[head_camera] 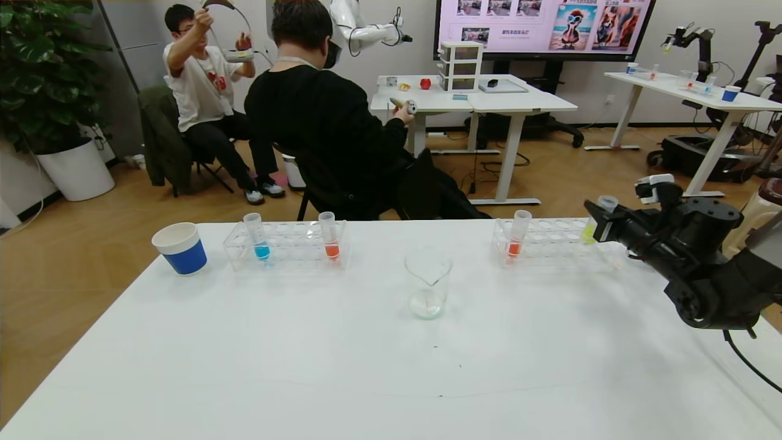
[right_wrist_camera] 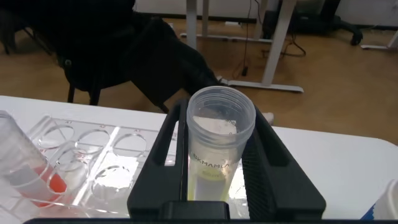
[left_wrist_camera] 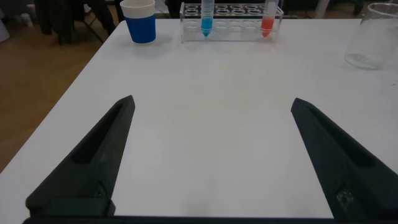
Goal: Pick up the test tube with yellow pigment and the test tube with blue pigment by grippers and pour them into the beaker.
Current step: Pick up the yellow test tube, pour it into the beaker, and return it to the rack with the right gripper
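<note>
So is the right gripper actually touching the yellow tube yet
Touching. In the right wrist view, both fingers of the right gripper press against the sides of the test tube with yellow pigment, no gap on either side.

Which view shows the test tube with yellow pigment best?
The right wrist view: the test tube with yellow pigment fills it, open rim up, clamped between the right gripper fingers. The head view shows only its top and a yellow sliver at the gripper. The left wrist view misses it.
</note>
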`<action>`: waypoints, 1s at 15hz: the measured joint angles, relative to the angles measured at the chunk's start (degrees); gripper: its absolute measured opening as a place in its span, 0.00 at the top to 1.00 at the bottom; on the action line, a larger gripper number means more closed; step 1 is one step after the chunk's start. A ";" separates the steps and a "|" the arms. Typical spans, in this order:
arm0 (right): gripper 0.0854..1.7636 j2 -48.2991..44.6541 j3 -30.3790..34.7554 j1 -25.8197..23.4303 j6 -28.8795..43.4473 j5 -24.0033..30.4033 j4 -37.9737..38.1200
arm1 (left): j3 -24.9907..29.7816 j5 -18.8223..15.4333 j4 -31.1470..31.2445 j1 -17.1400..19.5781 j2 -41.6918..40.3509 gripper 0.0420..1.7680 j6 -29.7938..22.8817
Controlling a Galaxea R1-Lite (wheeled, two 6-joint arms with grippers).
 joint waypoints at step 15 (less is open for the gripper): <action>0.75 -14.18 -6.81 17.03 -10.11 -0.49 14.75 | 0.00 0.00 0.02 0.00 0.00 0.01 0.00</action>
